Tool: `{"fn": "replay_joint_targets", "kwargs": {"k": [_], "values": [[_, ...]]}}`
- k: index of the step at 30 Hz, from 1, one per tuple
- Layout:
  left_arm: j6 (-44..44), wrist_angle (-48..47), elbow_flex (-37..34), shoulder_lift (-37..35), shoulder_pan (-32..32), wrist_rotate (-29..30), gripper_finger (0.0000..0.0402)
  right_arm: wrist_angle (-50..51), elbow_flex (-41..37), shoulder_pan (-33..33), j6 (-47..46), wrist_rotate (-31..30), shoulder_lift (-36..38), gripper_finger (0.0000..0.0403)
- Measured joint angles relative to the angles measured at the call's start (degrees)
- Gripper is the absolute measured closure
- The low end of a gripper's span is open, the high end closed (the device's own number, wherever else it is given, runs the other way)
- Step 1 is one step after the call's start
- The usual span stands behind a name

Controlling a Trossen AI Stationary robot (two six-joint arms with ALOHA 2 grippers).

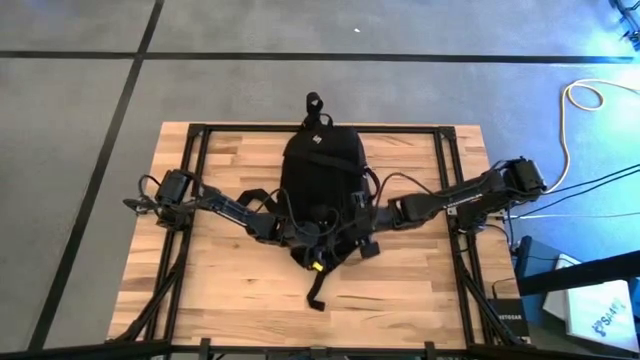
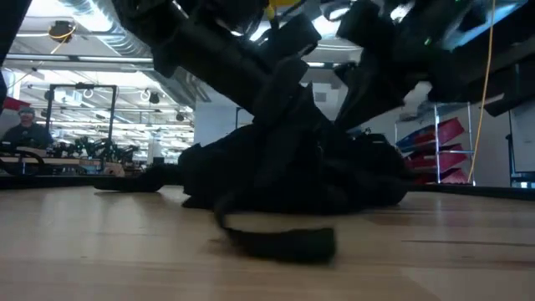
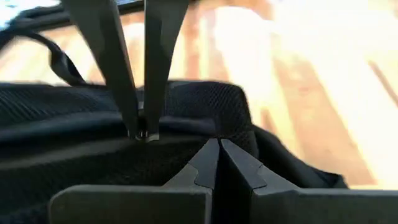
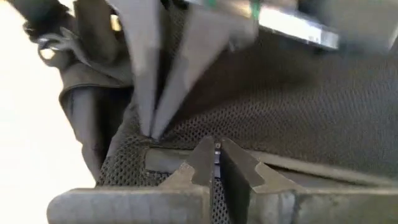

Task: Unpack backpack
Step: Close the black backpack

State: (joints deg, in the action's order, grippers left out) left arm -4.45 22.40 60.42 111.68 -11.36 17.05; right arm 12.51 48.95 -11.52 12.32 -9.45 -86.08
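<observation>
The black backpack (image 1: 320, 165) lies flat on the wooden table, its top loop (image 1: 314, 102) toward the far edge and a loose strap (image 1: 318, 290) trailing toward the near edge. Both arms reach in over its near end. My left gripper (image 1: 300, 232) comes from the table's left and my right gripper (image 1: 350, 222) from the right. Both are shut, their tips close together on the mesh-covered side of the backpack (image 3: 74, 112). In the low view the arms hide that spot above the backpack (image 2: 292, 176). My left gripper (image 3: 218, 144) has its shut fingertips (image 4: 149, 132) on the edge of the backpack's mesh panel (image 4: 134, 146), slanting down from the table's left. Whether fabric sits between them I cannot tell. The backpack stays on the table. My right gripper (image 4: 216, 148) pinches a small light piece (image 3: 144, 134) at a seam of the backpack between its fingertips (image 3: 132, 127) only. The fingers slant down from the table's right. The backpack rests on the table below them.
Black frame rails (image 1: 200, 180) run along the table's left and right sides. Cables and boxes (image 1: 590, 310) lie on the floor beyond the right edge. Bare wood (image 1: 230, 280) shows near the front. A person (image 2: 25, 125) sits far back in the room.
</observation>
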Motion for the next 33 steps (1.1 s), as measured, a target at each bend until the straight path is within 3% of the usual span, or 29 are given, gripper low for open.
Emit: {"fn": "replay_joint_targets", "kwargs": {"k": [7,15,21,26,33], "values": [[0.7,1.2,0.7,1.6,-1.5,-0.3,0.0402,1.7,3.0,-4.3,-2.7,-0.4,0.0,0.0402],[2.0,0.6,0.7,1.7,-1.5,0.3,0.0402,3.3,3.0,-0.4,-3.5,-0.3,-0.2,0.0403],[4.6,2.0,0.8,4.2,-0.8,6.5,0.0402,3.7,3.0,-0.5,-3.5,0.1,-1.0,0.0403],[7.4,0.8,0.9,5.3,-0.3,3.5,0.0402,4.0,3.0,-0.5,-3.5,0.5,-1.1,0.0403],[10.4,-3.3,0.9,6.1,0.1,5.1,0.0402,3.3,3.0,-0.5,-3.1,0.5,-1.1,0.0403]]}}
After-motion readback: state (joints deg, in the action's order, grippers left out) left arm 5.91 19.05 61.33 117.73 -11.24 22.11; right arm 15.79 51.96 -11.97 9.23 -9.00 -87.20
